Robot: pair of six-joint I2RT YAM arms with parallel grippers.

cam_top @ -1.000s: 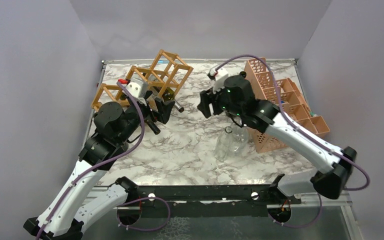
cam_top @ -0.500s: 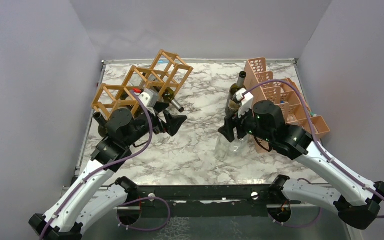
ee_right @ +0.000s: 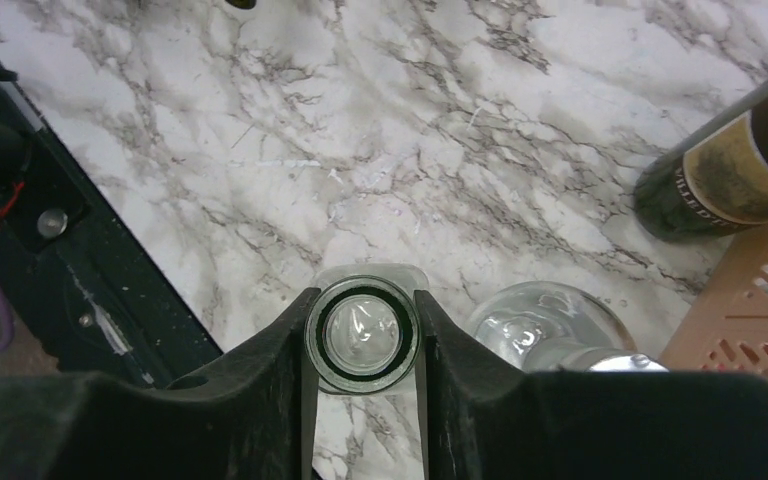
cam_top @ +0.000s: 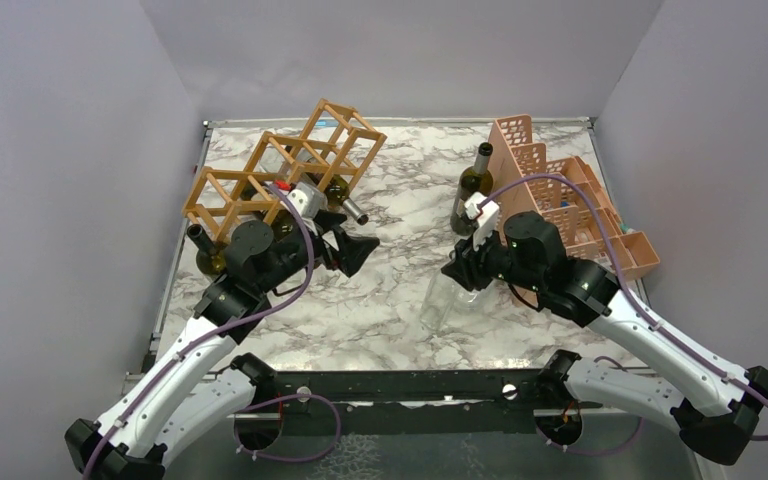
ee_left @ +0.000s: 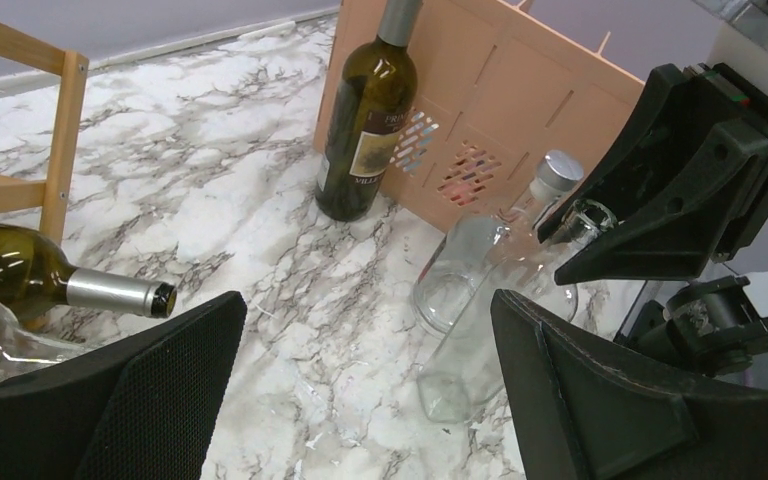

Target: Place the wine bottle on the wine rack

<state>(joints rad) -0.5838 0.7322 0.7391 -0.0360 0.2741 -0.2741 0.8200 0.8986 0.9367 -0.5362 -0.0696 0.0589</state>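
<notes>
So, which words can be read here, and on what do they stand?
"VILLE D": label of the upright dark wine bottle, right wrist view; rest cut off.
"PRI": same label, cut off by the edge.
"PRI": same label, left wrist view; uncertain.
Finer print is blurred; no other text.

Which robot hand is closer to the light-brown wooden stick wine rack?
Left. The left gripper hangs open just in front of the wine rack. The right gripper is farther off, clamped on a clear glass bottle.
</notes>
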